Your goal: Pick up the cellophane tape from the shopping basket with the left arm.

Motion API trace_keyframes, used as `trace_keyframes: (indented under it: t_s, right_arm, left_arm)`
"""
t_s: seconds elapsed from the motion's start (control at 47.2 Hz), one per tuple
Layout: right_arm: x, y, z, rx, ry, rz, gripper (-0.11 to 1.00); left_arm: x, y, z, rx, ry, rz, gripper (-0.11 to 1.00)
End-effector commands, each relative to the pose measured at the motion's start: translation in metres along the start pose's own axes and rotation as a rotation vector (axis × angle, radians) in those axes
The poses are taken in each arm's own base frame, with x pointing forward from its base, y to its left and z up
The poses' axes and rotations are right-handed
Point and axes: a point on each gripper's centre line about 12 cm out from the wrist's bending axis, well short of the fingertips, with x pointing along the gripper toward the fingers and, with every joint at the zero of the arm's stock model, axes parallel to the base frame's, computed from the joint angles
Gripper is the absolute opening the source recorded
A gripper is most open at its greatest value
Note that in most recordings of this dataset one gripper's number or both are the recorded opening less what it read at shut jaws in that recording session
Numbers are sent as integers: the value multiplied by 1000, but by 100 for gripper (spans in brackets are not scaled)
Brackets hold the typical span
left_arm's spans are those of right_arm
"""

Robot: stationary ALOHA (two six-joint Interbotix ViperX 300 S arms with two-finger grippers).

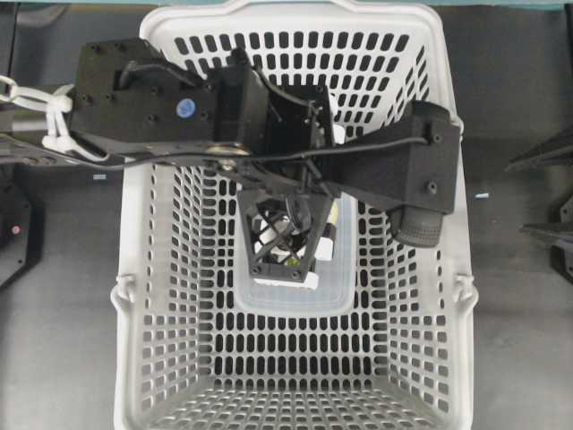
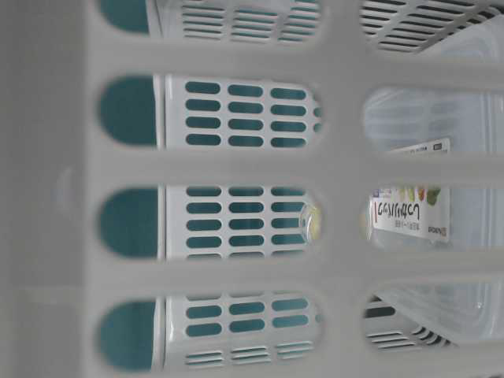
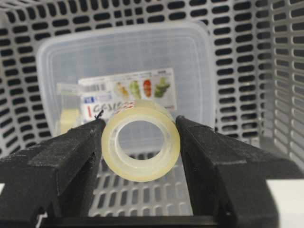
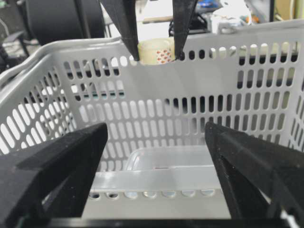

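The cellophane tape (image 3: 141, 171), a pale-yellow translucent roll, sits squeezed between the two black pads of my left gripper (image 3: 140, 124), its hole facing the camera. In the right wrist view the tape (image 4: 156, 51) hangs between the left fingers (image 4: 126, 23), about level with the far rim of the light-grey shopping basket (image 4: 142, 95). From overhead, the left arm reaches across the basket (image 1: 132, 269) and its lattice gripper (image 1: 285, 264) covers the roll. My right gripper (image 4: 156, 161) stands wide open outside the near basket wall, holding nothing.
A large clear rectangular box (image 3: 123, 57) with a printed label lies on the basket floor under the left gripper, box (image 1: 286, 300). A small pale-yellow wrapped item (image 3: 66, 114) rests at its left edge. Slotted basket walls (image 3: 280, 71) surround the gripper.
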Motion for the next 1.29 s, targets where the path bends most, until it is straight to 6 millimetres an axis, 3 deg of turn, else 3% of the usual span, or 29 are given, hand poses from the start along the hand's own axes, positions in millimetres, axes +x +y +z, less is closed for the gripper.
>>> trace_keyframes:
  t_s: [0.0,0.487,0.677,1.27]
  right_arm:
    - [1,1,2,4,-6,4,80]
    - [1,1,2,4,-6,4,80]
    - [1,1,2,4,-7,4,80]
    - [1,1,2,6,-4,3,80]
  left_arm:
    - [-18,0,1,-1,-44,4,50]
    - [-10,-1,-1,-14,-49,3,50]
    - [-5,4,-16,-42,-24,7,50]
    - [0,0,-21,-38,-45,4,50]
